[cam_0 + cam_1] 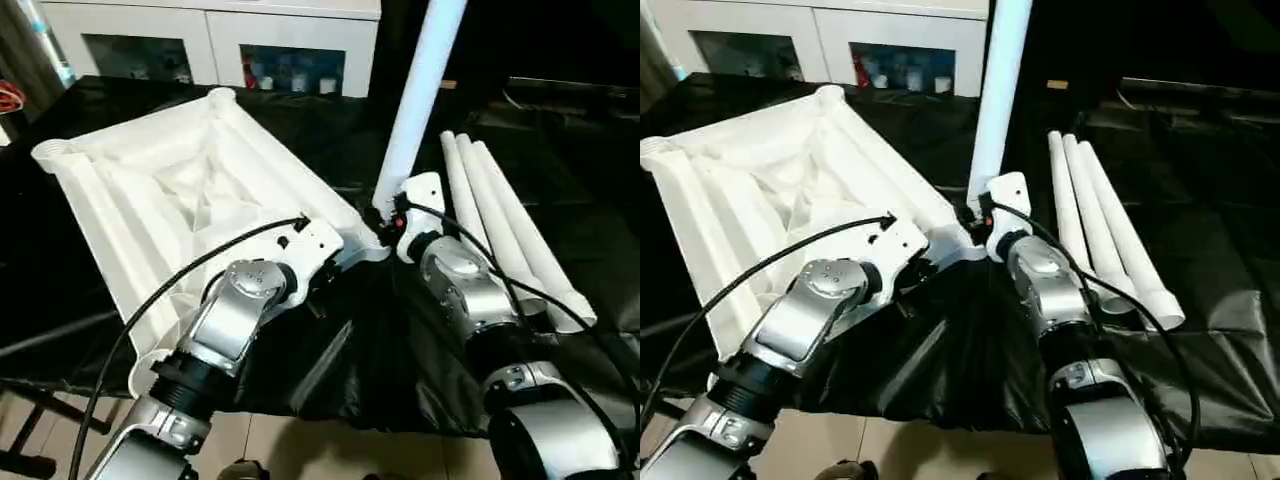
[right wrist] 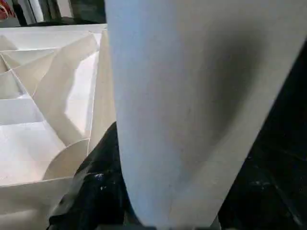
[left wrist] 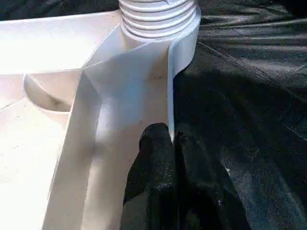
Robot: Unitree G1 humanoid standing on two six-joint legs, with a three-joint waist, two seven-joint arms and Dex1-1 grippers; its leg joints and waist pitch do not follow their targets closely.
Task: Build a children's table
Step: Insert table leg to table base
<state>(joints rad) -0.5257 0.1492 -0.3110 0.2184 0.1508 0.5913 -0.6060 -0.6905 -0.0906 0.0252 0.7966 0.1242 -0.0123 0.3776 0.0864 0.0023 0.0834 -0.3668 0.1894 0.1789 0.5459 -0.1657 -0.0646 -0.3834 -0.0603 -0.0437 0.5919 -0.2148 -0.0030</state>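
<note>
Your left gripper fingers pinched on the tabletop rim upside-down on the black bench, right gripper clasping the upright leg by its corner socket, head view adds three legs lying alongside

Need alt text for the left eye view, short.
The right gripper holds a long white cylindrical leg upright at the near corner of an upside-down white plastic ribbed tabletop on a black-covered table. The left gripper grips the tabletop's rim beside that corner. Three more white legs lie side by side to the right.
</note>
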